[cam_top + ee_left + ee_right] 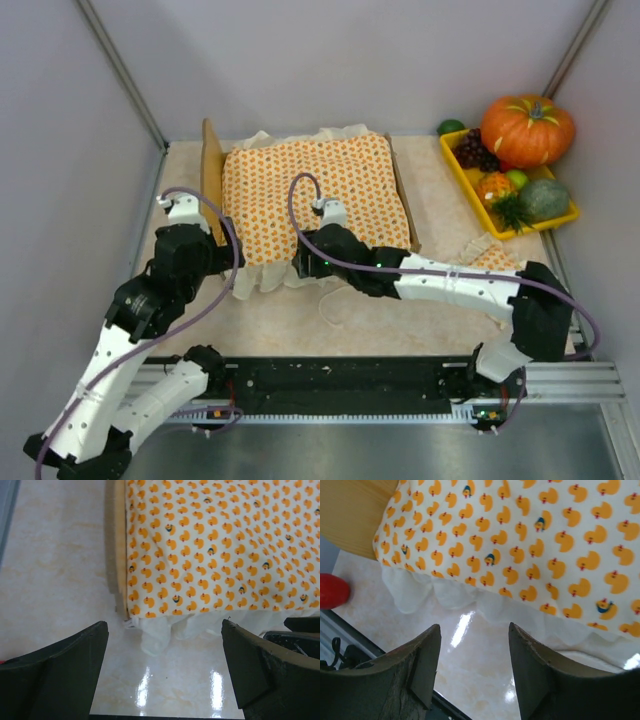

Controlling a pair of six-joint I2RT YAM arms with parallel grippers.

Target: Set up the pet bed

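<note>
The pet bed stands at the back of the table, its light-wood headboard [211, 178] on the left and a low wooden end board [404, 197] on the right. An orange-dotted bedspread [318, 188] covers it, and its white ruffle [262, 275] hangs over the near side onto the table. My left gripper [165, 623] is open over bare table just short of the near headboard corner [119, 555]. My right gripper [475, 627] is open too, nothing between its fingers, just in front of the ruffle [452, 596]. A small dotted pillow [497, 257] lies at the right, partly behind the right arm.
A yellow tray [452, 160] with grapes and vegetables sits at the back right, with an orange pumpkin [527, 128] at its back end. Grey walls close the left, back and right sides. A metal rail [570, 378] runs along the near edge. A red rounded object [332, 591] shows at the left of the right wrist view.
</note>
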